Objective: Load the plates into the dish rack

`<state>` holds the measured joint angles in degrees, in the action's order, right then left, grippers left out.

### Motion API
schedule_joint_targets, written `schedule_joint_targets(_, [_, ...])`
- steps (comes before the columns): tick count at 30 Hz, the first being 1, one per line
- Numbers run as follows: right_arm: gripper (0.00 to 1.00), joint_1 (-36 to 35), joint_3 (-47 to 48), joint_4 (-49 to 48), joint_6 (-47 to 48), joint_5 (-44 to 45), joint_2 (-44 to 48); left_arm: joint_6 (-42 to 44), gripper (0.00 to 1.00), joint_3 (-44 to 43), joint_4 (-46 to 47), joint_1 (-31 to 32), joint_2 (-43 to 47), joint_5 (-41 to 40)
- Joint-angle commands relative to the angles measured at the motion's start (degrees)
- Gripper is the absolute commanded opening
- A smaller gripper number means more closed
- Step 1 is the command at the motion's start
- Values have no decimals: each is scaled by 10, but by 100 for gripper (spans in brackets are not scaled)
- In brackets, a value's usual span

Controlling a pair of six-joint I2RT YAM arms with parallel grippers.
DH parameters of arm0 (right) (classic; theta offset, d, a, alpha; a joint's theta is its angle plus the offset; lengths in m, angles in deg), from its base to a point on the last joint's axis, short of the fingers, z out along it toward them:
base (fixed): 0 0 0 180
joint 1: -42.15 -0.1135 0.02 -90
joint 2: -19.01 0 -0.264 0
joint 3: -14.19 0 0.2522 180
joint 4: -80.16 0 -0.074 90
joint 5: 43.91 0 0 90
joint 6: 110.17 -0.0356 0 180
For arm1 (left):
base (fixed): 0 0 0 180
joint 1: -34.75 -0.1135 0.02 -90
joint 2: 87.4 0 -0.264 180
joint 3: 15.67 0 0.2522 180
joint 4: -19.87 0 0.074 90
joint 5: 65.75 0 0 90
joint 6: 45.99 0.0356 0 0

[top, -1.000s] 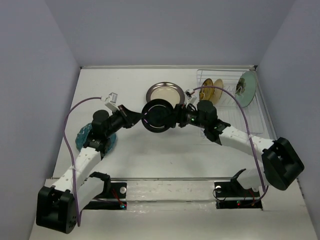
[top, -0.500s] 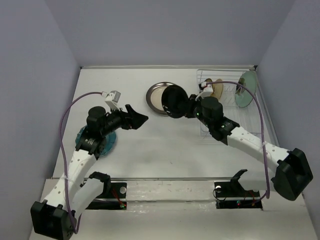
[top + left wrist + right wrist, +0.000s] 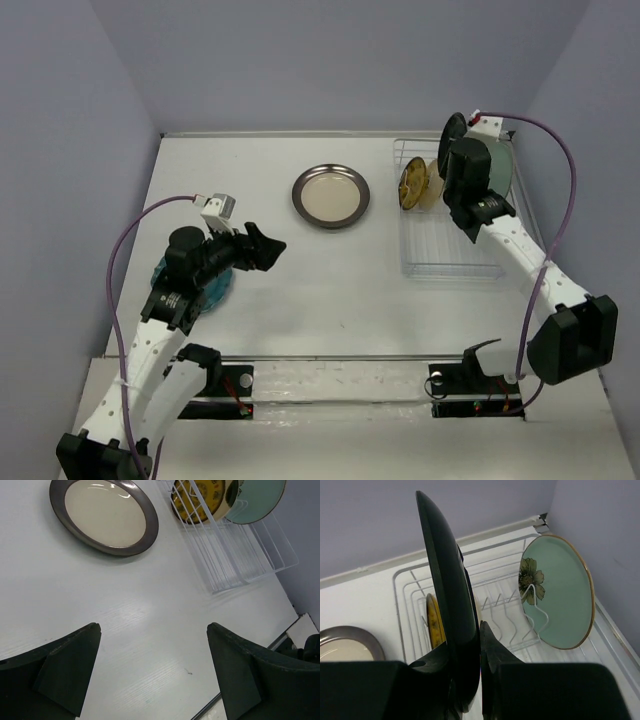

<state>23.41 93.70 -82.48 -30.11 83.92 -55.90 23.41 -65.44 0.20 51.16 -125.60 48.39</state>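
White tabletop. Right gripper pinches black plate edge-on over dish rack; left gripper gapes empty. Hold it upright, lower into a free slot.

A white table fills the floor of the enclosure. Plain lavender-grey panels close it in: a far wall, a left wall and a right wall. A shiny strip runs along the table's near edge. A tiny dark speck marks the tabletop.
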Motion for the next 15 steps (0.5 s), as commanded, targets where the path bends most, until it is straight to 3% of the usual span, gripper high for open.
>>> schedule_joint_targets(1, [7,23,50,23,18,17,-53,14,99,6,6,1,-4,13])
schedule_joint_targets(15, [7,28,77,26,15,8,-183,13,99,7,10,1,-7,21])
